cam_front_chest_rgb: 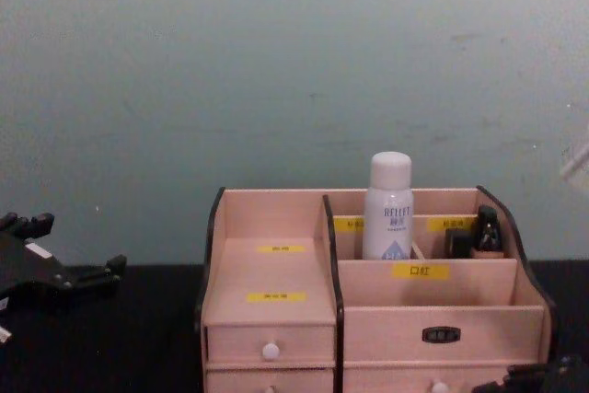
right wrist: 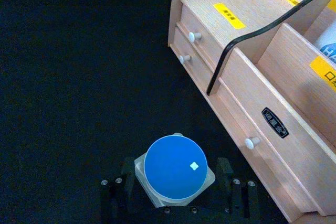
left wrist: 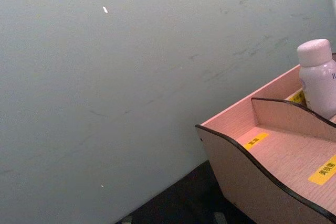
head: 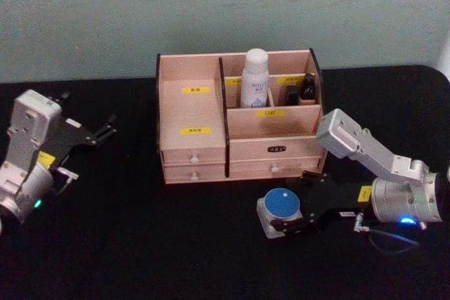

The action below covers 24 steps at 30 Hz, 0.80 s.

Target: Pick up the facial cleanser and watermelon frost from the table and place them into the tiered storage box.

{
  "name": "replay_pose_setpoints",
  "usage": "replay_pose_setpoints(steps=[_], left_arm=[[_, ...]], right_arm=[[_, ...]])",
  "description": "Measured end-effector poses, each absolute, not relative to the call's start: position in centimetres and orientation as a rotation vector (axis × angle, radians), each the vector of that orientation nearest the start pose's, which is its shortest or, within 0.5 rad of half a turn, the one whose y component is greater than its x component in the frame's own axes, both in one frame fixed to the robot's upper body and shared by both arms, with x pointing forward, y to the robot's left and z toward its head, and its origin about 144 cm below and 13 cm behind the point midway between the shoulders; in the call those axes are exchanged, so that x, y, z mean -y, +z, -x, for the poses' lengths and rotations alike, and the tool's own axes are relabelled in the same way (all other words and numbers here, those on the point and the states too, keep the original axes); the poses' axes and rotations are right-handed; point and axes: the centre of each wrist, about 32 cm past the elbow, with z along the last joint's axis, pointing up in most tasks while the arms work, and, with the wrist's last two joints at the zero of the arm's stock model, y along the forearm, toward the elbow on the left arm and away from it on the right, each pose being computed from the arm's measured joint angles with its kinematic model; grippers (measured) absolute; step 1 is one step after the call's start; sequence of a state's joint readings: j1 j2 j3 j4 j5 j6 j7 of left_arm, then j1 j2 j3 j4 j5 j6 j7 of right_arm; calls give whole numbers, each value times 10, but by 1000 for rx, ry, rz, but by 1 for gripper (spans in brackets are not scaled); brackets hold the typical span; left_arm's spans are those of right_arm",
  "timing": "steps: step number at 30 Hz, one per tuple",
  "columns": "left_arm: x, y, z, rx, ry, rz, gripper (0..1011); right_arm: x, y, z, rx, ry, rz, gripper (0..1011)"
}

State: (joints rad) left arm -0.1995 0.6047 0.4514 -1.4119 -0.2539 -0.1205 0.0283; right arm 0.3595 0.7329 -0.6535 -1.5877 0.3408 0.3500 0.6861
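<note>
Your right claw [head: 292, 201] straddles the blue-lidded jar [right wrist: 173, 167], spread wide, seemingly not yet touching; the box [right wrist: 252, 103] stands just beyond it. Left claw [head: 88, 147] idles, spread, far off.

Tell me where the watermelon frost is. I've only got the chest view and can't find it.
Observer: The watermelon frost stands upright on the table, in front of the lower right drawer of the tiered storage box.
Operator: Right end effector near it?
Observer: Yes. The right end effector is open, with its fingers on either side of the jar. I can't tell whether they touch it.
Operator: Lifted?
Observer: No. The head view shows the jar resting on the table with its blue lid on.
</note>
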Motion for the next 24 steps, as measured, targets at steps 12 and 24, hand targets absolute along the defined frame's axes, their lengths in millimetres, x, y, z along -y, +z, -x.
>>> replay_pose_setpoints(steps=[12,24], left_arm=[[-310,1140,-489,285,1248,-305,1001],[-310,1140,-489,285,1248,-304,1001]], right_arm=[[276,1201,-499,-38,-441,637,1000],[277,1201,-499,-40,-441,635,887]])
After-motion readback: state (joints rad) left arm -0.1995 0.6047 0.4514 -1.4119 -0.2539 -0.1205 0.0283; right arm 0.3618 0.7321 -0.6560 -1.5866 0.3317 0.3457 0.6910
